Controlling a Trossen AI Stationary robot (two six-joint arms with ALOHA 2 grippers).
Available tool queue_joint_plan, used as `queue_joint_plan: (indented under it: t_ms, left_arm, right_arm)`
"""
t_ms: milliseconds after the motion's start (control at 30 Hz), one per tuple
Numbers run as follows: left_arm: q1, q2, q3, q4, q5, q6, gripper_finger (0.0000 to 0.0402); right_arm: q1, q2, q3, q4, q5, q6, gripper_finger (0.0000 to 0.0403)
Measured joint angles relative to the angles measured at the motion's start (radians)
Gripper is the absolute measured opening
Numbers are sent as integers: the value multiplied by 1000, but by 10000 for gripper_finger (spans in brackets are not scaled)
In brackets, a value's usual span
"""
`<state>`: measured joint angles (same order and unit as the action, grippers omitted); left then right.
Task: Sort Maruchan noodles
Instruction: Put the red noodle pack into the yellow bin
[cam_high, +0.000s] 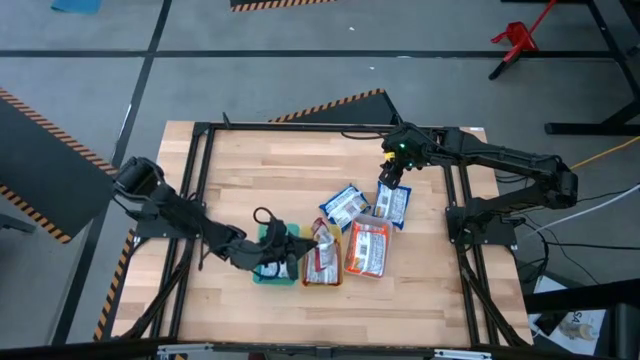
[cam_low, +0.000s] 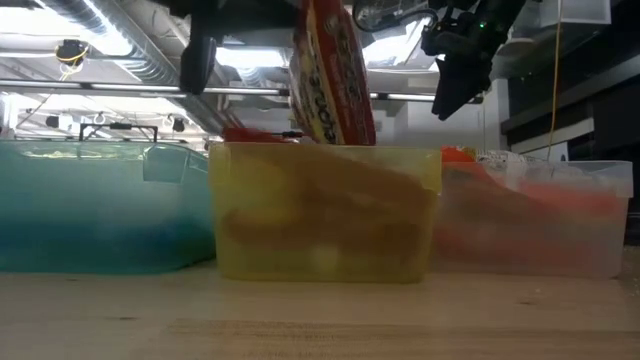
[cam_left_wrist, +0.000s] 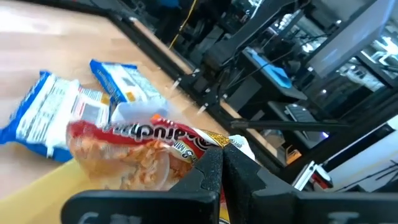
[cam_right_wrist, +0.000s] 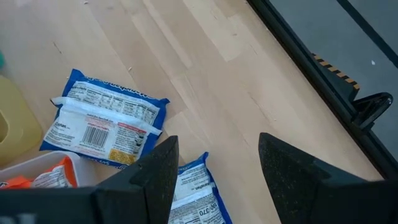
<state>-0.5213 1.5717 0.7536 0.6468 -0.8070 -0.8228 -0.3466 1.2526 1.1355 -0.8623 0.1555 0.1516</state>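
Both arms are built of dark, near-black jointed segments. A green light is lit on the right arm's wrist (cam_high: 402, 149). A thin black cable loop (cam_high: 263, 216) is seen on the left arm near its wrist. The right gripper's fingers (cam_right_wrist: 297, 175) are shown as broad, matte-black, wedge-shaped plates.

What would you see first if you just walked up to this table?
Probably the left claw pinching a red noodle packet above the yellow tray in the middle. Then two blue packets lying flat on the wood, with the right claw hanging open over them.
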Motion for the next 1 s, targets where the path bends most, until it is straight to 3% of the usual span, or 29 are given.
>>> queue_joint_plan:
  t_ms: [367,667,1000]
  left_arm:
    - [-31,39,0,-3,36,-59,6]
    - [-38,38,0,-72,177,-69,57]
    - [-38,38,0,-163,278,-39,113]
  right_arm:
    - [0,0,0,1,-100,0,209]
    - [2,0,0,2,-199,21,209]
    - [141,33,0,60,-226,-3,209]
